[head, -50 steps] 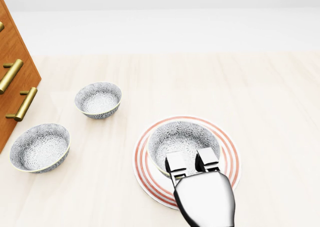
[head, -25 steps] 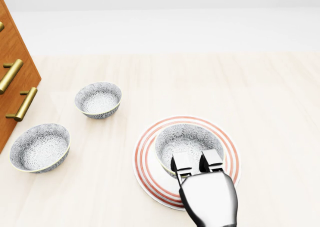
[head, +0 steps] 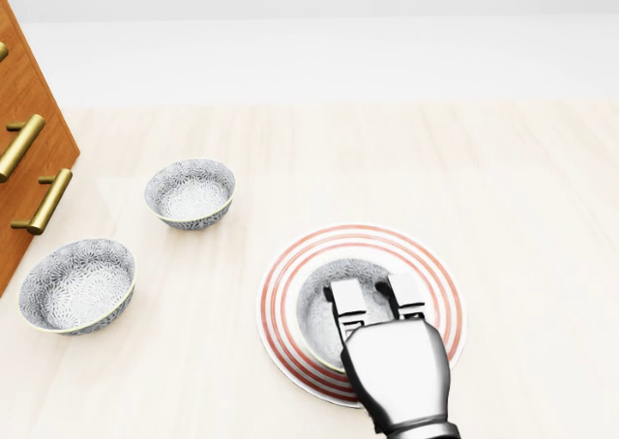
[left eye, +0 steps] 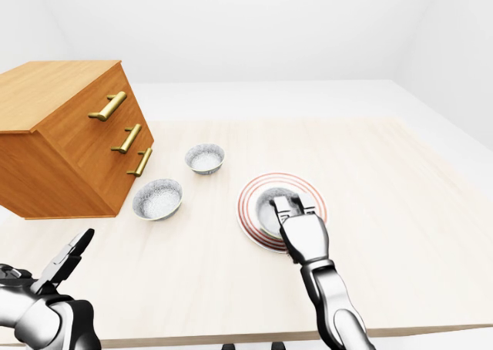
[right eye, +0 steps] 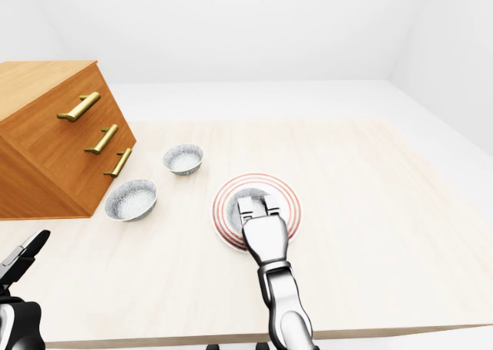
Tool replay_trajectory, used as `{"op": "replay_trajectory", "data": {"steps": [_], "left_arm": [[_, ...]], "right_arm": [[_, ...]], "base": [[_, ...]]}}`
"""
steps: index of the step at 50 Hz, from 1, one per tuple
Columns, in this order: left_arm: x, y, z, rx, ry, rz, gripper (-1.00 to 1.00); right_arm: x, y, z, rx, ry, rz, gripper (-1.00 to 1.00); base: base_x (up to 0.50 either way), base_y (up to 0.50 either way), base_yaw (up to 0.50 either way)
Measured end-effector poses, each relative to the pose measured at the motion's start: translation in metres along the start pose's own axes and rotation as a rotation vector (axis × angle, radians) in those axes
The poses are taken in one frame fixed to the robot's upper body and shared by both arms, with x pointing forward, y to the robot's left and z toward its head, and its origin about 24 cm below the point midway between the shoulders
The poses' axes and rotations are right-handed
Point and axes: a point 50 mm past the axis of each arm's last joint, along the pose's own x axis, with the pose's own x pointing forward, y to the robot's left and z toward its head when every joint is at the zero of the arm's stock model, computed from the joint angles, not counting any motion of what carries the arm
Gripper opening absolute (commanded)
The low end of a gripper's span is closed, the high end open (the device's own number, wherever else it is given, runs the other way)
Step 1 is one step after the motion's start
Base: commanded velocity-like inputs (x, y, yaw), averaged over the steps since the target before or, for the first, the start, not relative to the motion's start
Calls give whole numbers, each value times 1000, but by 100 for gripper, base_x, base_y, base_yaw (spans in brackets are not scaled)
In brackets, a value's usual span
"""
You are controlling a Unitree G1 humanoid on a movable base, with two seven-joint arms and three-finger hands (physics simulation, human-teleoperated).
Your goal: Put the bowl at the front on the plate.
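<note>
A grey patterned bowl [head: 322, 302] sits inside the red-ringed plate [head: 274, 294], a little toward the plate's left side in the head view. My right hand [head: 372, 299] comes up from the bottom edge. Its fingers [head: 348, 299] hook over the bowl's near rim and reach into the bowl, open and no longer holding that rim; the thumb is hidden under the hand. Low at the left of the left-eye view, my left hand [left eye: 65, 261] hangs off the table's near edge with its fingers spread and nothing in it.
Two more patterned bowls [head: 191, 192] [head: 77, 284] stand left of the plate. A wooden drawer cabinet [left eye: 69, 134] with brass handles [head: 19, 144] sits at the table's left. The pale wooden table [head: 513, 217] stretches away to the right.
The bowl has come down from a raised, tilted hold and now sits lower and further left in the plate. My right hand has moved with it and covers more of the bowl.
</note>
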Motion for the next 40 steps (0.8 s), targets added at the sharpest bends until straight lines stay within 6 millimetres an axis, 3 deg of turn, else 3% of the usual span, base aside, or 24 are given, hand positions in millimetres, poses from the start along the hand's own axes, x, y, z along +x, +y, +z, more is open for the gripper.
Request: {"op": "replay_trajectory", "data": {"steps": [22, 31, 40], "left_arm": [[0, 0, 0, 0, 2, 0, 100], [0, 0, -1, 2, 6, -1, 100], [0, 0, -1, 2, 5, -1, 100]], "right_arm": [[2, -23, 3, -11, -7, -70, 100], [1, -52, 11, -57, -16, -145, 100], [-2, -93, 23, -125, -4, -247, 100]], "base": [[0, 0, 0], [0, 0, 0], [0, 0, 0]]}}
